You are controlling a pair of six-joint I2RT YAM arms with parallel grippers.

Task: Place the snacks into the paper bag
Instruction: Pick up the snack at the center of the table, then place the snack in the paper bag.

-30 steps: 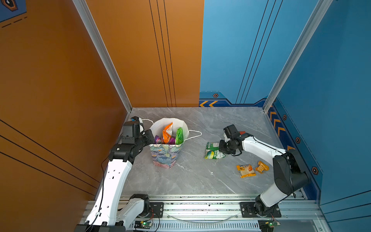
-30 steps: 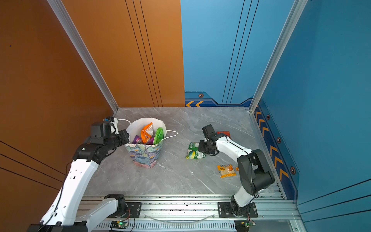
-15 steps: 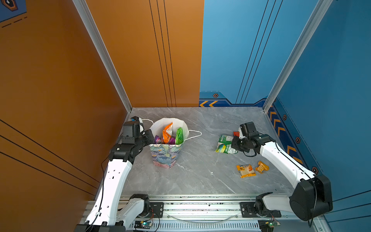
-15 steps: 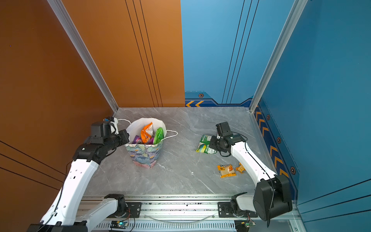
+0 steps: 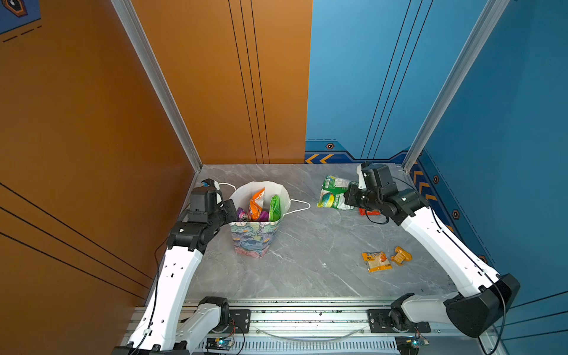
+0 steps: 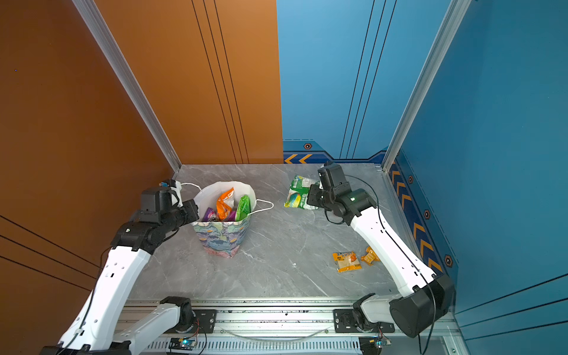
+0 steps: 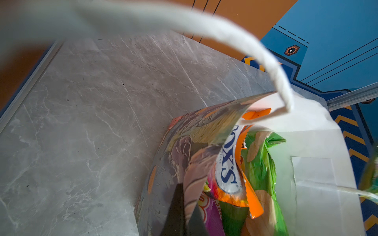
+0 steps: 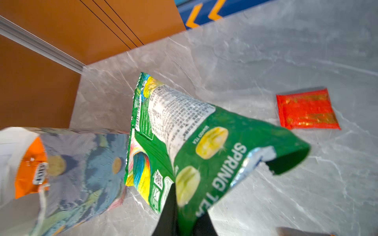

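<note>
My left claw [image 5: 231, 211] is clamping down on the side rim of the paper bag [image 5: 256, 236], which is standing upright on the table [image 5: 307, 276]. My right claw [image 5: 349, 196] is gripping the green-white packet [image 5: 333, 192], well apart from the bag. The red packet [image 5: 368, 212] is lying under that arm, and the yellow-orange packet [image 5: 376, 261] is sitting nearer the front.

Part-filled bag [image 5: 256, 236] stands at nine o'clock; green packet [image 5: 333, 193] hangs at one; red packet [image 5: 364, 211] and orange packets [image 5: 376, 261] lie at two and four.
</note>
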